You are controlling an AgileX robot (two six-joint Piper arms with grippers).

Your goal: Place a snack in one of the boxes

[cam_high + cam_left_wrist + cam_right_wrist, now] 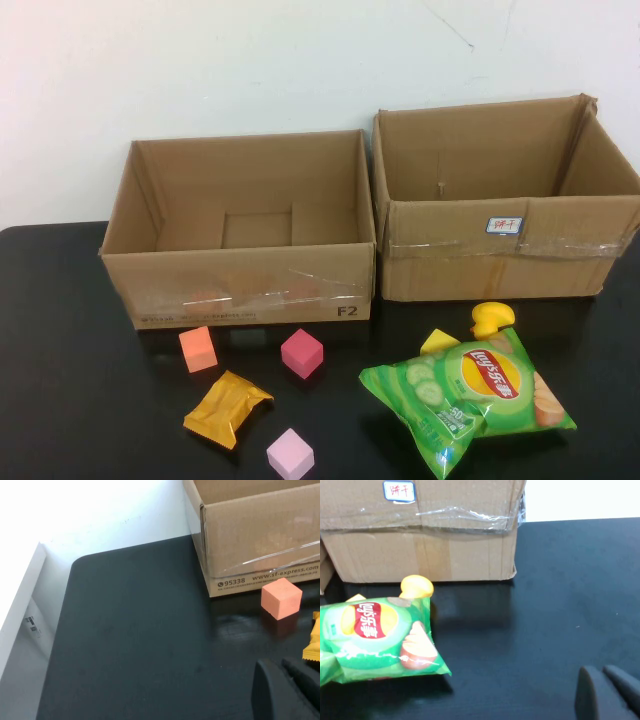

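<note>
Two open cardboard boxes stand side by side at the back of the black table [60, 400]: the left box [240, 290] and the right box [500, 265], which carries a small label. Both arms hang low at the near edge. The left gripper [289, 690] is closed on nothing; just ahead of it lies the yellow snack [226, 407], with an orange cube [281, 597] beyond that, near the left box's front wall. The right gripper [610, 692] is closed too and holds nothing; the green chip bag [470, 395] lies flat ahead of it and toward the table's middle, a yellow duck [416, 586] between bag and right box. A magenta cube [302, 352] and a pink cube [290, 454] sit between the two snacks.
</note>
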